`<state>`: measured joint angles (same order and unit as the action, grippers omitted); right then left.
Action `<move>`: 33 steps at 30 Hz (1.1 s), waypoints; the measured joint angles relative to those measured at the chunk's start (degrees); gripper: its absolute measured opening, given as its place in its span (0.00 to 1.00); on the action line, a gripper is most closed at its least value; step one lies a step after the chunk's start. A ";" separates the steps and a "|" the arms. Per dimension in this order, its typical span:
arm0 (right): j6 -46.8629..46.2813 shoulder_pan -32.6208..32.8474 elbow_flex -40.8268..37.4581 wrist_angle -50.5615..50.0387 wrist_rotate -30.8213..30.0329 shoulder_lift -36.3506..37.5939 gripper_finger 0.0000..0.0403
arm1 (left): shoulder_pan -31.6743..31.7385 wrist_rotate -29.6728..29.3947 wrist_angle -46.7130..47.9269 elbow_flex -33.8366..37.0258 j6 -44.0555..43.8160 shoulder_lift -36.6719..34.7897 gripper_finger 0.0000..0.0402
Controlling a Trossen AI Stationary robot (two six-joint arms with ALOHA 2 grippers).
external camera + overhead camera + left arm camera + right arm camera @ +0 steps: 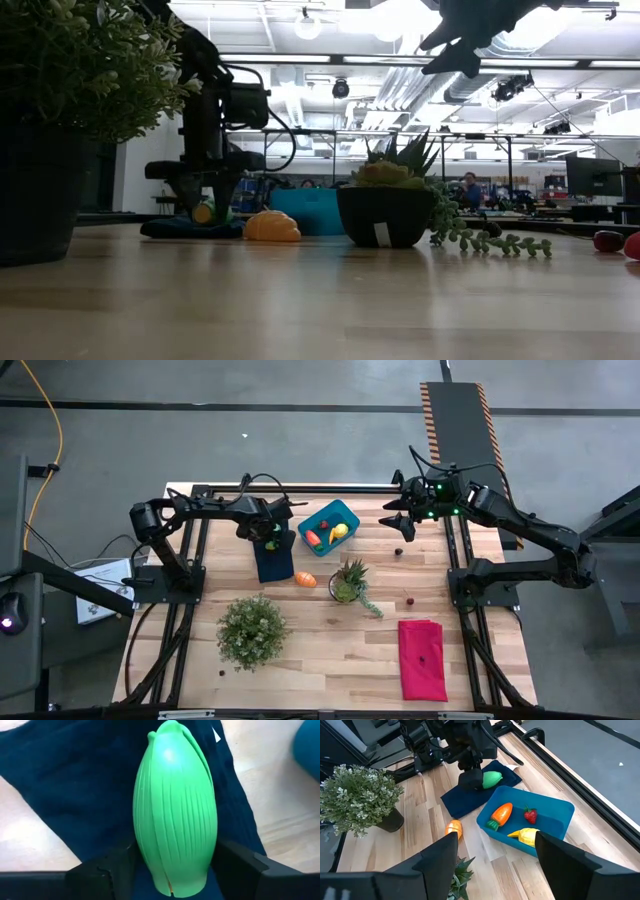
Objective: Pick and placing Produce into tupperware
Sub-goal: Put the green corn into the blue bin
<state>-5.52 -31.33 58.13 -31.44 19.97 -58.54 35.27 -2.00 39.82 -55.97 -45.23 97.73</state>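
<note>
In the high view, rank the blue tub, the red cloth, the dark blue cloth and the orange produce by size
1. red cloth
2. blue tub, dark blue cloth: too alike to rank, cloth partly hidden by the left gripper
3. orange produce

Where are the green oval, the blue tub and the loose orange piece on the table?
green oval (175, 815): left wrist view, middle of its ribbed body.
blue tub (559, 809): right wrist view, bare floor near its corner.
orange piece (306, 579): high view, its centre.

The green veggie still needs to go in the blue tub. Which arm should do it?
The left. Its gripper is already shut on the green veggie over the dark cloth, beside the tub; the right gripper hangs open.
</note>
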 joint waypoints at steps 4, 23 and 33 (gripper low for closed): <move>0.00 -0.02 0.00 0.01 -0.02 0.00 0.64 | 0.02 -0.05 -0.56 -0.01 0.00 0.00 0.49; 0.00 0.00 0.00 0.02 -0.04 -0.02 0.64 | 0.00 -0.15 -0.96 0.00 0.00 -0.37 0.48; 0.00 0.00 0.00 0.02 -0.07 0.00 0.64 | 0.00 -1.03 0.34 -4.10 2.26 -2.36 0.49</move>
<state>-5.52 -31.33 58.13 -31.42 19.90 -58.54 35.27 -3.03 40.16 -60.07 -42.97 95.37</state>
